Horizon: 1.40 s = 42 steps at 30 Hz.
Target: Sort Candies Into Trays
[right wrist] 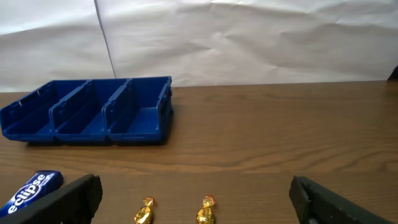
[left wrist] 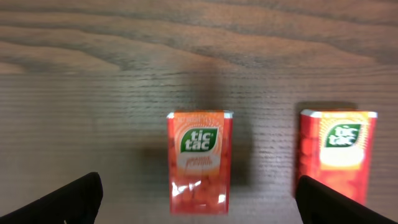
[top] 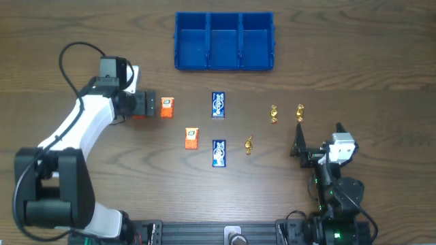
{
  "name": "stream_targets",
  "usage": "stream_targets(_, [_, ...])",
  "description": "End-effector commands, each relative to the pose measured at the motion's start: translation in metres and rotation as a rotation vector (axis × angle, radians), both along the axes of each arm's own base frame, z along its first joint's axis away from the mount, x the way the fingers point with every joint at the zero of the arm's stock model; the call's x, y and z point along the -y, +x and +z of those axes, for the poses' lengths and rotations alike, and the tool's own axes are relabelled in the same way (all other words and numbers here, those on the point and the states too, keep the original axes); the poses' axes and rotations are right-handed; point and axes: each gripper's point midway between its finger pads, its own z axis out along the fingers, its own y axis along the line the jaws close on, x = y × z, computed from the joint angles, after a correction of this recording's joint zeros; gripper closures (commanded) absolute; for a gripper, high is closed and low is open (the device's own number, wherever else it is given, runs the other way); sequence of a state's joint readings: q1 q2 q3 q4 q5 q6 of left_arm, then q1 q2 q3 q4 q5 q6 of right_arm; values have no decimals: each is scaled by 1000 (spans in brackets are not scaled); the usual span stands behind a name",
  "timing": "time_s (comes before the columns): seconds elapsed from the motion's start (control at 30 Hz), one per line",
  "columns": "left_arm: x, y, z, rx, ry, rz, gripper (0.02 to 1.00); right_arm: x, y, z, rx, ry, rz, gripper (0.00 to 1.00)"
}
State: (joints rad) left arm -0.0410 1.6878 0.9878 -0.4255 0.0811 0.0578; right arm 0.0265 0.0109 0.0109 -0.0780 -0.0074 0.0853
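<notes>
A blue tray with three compartments stands at the back centre. On the table lie three orange candy boxes, two blue gum packs and three gold wrapped candies. My left gripper is low at the left, open, its fingers lined up with the nearer orange box; a second orange box lies beside it. My right gripper hangs open at the right, holding nothing, facing the tray, a gum pack and two gold candies.
The wooden table has bare room left and right of the tray and along the front. A white backdrop rises behind the table's far edge.
</notes>
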Motion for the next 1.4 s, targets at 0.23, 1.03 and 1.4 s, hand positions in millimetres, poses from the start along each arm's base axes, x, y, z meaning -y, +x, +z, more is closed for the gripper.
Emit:
stream_targets(0.23, [2,5,-28,-51,5,-56,56,1,0,-1,-1,-16,-5,3])
stream_targets(1.03, [-1,6,-34,-56,12,-17,715,1,0,-1,-1,-16,-5,1])
stream_targets(1.4, [43,63,121,209,8,96,733,1,0,-1,-1,-16,-5,3])
